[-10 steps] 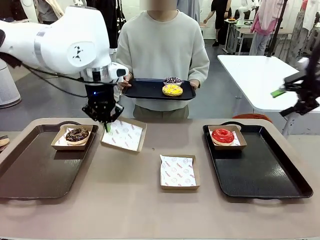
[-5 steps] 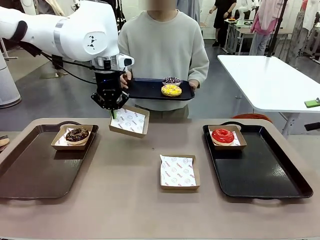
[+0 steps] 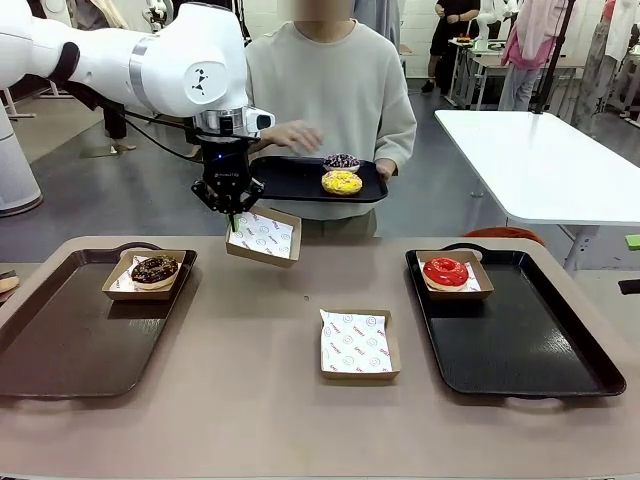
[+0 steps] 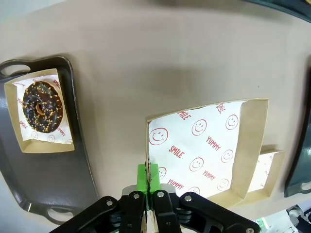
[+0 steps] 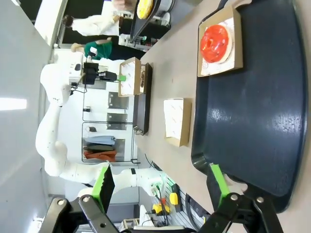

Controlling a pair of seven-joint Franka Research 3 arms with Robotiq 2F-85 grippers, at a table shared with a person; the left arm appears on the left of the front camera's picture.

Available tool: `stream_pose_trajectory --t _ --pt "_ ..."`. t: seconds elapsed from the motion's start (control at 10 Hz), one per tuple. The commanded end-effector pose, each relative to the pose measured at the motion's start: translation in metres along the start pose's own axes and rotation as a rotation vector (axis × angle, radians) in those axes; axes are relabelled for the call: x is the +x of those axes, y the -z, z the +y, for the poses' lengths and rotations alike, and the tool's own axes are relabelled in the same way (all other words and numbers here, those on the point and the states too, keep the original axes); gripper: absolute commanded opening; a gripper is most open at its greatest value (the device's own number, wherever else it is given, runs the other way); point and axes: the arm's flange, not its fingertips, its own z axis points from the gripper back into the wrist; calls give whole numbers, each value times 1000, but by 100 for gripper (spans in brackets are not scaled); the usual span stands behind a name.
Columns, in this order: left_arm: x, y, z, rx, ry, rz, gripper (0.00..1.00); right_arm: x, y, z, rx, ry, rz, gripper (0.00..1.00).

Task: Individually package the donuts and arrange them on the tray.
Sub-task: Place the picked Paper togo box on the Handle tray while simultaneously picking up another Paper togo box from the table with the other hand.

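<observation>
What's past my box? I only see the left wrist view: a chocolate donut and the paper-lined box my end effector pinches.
Observer: Across the table a person holds a black tray carrying a yellow donut and a purple sprinkled donut.
Operator: Any red donut?
Observer: Yes, the red donut sits in a cardboard box on the right-hand tray.
Operator: Is the other arm busy?
Observer: No, the right end effector is open, holding nothing.

Counter (image 3: pixel 250 420): dark tray (image 3: pixel 60 360) at left edge, 2nd dark tray (image 3: pixel 540 370) at right edge, paper-lined box (image 3: pixel 358 345) btwn them.
</observation>
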Motion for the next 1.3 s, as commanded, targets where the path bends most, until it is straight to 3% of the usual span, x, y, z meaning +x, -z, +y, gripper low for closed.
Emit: stream_pose_trajectory --t 0.0,1.2 --pt "-4 -1 2 0 1 -1 0 6 0 6 -5 -4 5 100" --pt "-4 -1 2 0 1 -1 0 6 0 6 -5 -4 5 100"
